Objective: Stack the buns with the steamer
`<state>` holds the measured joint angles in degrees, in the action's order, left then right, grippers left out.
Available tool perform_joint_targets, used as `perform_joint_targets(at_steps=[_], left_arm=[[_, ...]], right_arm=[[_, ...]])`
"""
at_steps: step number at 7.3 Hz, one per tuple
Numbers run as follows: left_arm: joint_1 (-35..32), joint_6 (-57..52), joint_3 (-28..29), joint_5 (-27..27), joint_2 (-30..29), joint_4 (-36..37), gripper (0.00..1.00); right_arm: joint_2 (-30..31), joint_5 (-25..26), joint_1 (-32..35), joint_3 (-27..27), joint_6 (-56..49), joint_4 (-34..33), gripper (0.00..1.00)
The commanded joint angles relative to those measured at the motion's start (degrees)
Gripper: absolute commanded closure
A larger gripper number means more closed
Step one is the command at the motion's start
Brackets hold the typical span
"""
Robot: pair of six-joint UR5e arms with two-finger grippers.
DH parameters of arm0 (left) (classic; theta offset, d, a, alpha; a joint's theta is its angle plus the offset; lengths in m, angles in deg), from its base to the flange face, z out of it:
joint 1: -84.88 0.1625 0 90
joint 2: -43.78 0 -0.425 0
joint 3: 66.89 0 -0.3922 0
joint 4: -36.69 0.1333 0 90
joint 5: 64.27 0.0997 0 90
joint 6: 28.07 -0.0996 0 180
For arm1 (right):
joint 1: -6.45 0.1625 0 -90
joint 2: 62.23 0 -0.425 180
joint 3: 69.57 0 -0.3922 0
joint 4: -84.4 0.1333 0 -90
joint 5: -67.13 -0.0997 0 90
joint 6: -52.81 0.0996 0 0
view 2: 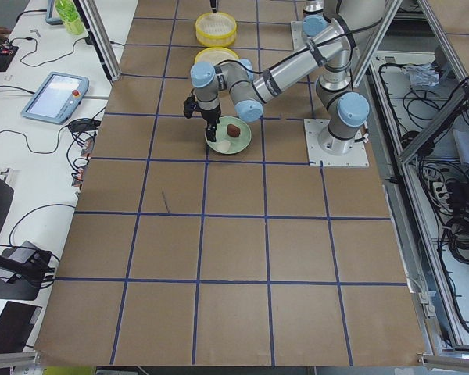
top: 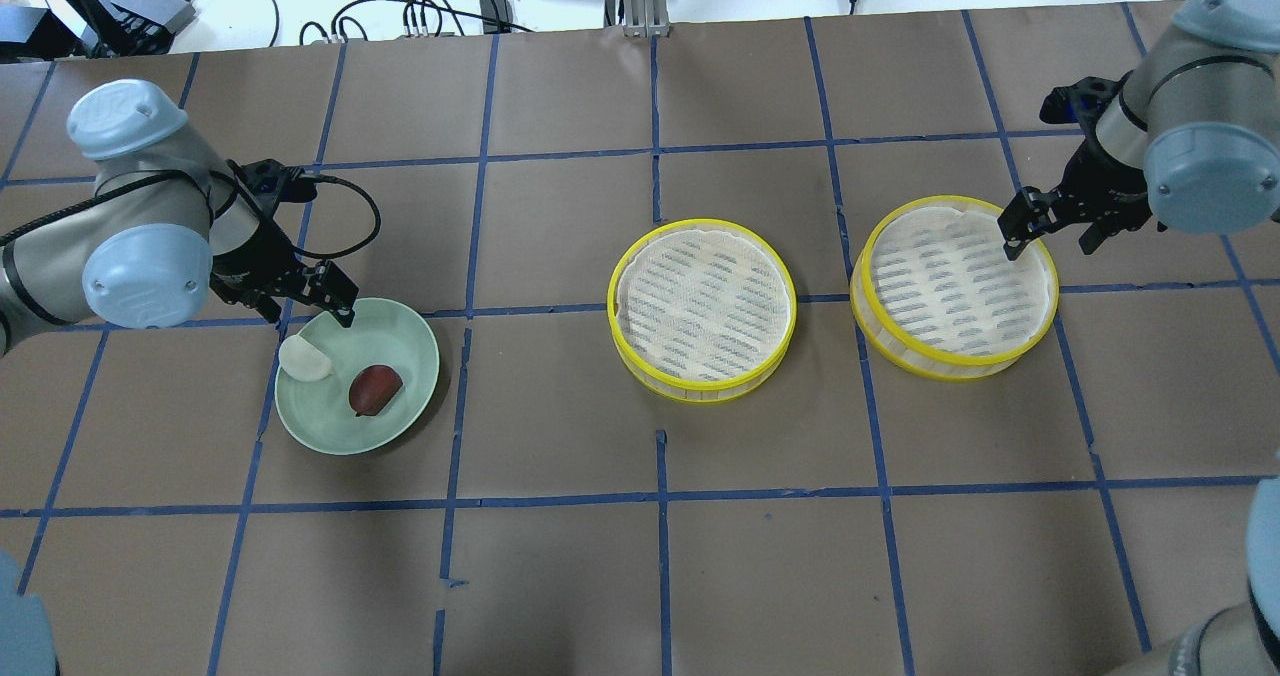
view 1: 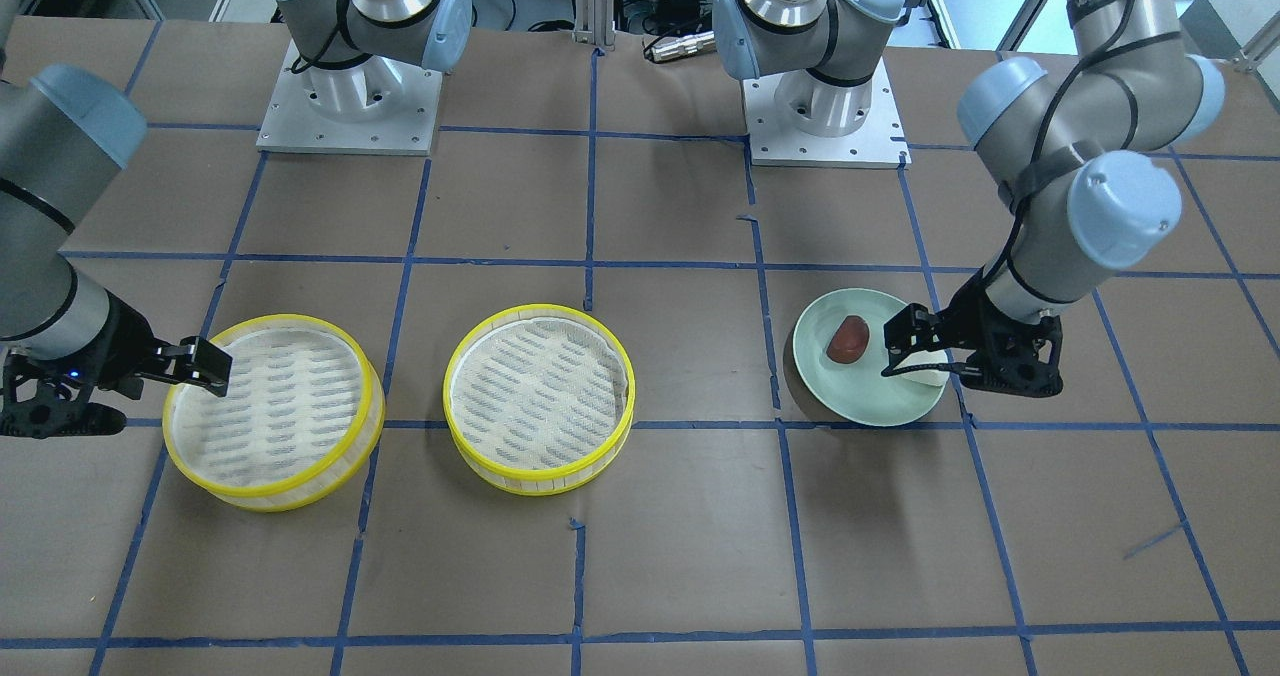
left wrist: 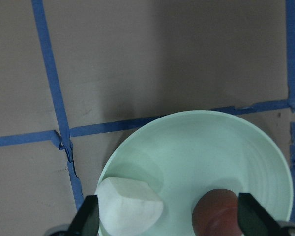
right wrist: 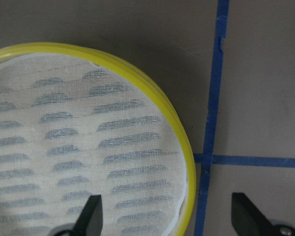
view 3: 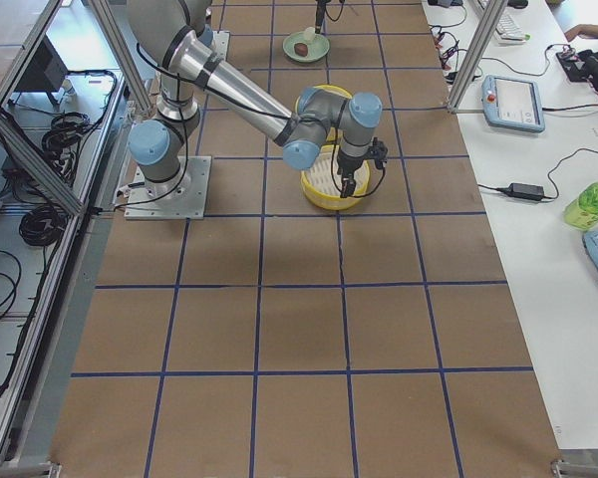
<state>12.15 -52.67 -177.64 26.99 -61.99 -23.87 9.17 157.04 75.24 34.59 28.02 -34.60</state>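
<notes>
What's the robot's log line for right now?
left jaws: open above plate | white bun, brown bun: on plate | right jaws: open over steamer rim

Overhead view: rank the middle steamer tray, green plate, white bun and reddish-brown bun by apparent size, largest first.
1. middle steamer tray
2. green plate
3. white bun and reddish-brown bun: too alike to rank.

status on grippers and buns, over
Left gripper open over plate. White bun, brown bun on it, ungrasped. Right gripper open astride end steamer's rim. Middle steamer empty.
</notes>
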Motion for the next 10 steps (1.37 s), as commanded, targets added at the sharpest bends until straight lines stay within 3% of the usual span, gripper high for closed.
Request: perform_joint_targets(at_steps=[1,2,3,4,5,6,7,8,10], left_arm=[[0.0,-0.5,-1.0,2.5,-1.2,0.4,0.02],[0.0,-0.5,-1.8,2.8,-1.2,0.4,0.35],[0.0,-0.6,-2.4,5.4,-1.2,0.0,0.75],[0.0,-1.3,-2.8,8.5,-1.0,0.0,0.99],[0.0,-3.9,-2.0,9.5,-0.7,0.1,1.00],[-0.5,-3.4,-1.2,9.5,1.3,0.8,1.00],[-1.6,-1.0,0.5,8.0,3.4,0.2,0.99],[-4.7,4.5,2.1,2.6,5.6,-2.6,0.99],[-17.6,23.3,5.0,-4.1,5.3,-5.4,0.98]], right_arm=[[-1.8,-0.3,-0.8,2.8,-1.1,-4.9,0.17],[-2.3,-0.3,-0.9,2.8,-1.1,-5.0,0.36],[-2.4,-0.2,-0.9,2.8,-1.1,-4.9,0.50],[-2.4,0.2,-0.9,2.8,-1.1,-5.0,0.73],[-2.4,0.3,-0.9,2.7,-1.1,-4.9,0.90],[-2.4,0.3,-0.9,2.5,-1.1,-5.1,0.95],[-2.2,0.4,-1.2,2.4,-1.2,-5.2,0.96],[-1.6,0.5,-1.9,1.8,-1.3,-4.1,0.96],[1.4,0.4,-2.4,-2.1,-1.0,2.9,0.96]])
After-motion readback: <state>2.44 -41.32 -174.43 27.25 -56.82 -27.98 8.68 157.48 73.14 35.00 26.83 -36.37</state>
